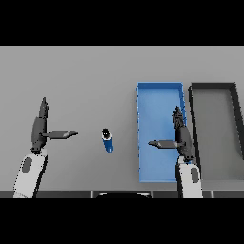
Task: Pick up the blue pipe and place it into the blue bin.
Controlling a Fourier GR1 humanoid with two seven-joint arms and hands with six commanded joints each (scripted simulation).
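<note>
The blue pipe [108,141] lay on the grey table [86,81], between the two hands and touching neither. It sat just past the tip of the left hand's thumb, on that hand's inner side, with a dark end towards the far edge of the table. No brand, label or writing could be read on it or on anything else in the head view.

The left hand [40,127] was spread wide, fingers straight and pointing away from the robot, thumb stuck out sideways towards the pipe, holding nothing.

The right hand [182,135] was likewise wide, fingers straight and thumb reaching inward towards the pipe, with nothing in it. It hung over the right part of the blue bin [157,97], whose floor extended under and beyond the thumb. A dark grey bin [214,109] stood just beside the right hand's outer side, next to the blue one.
</note>
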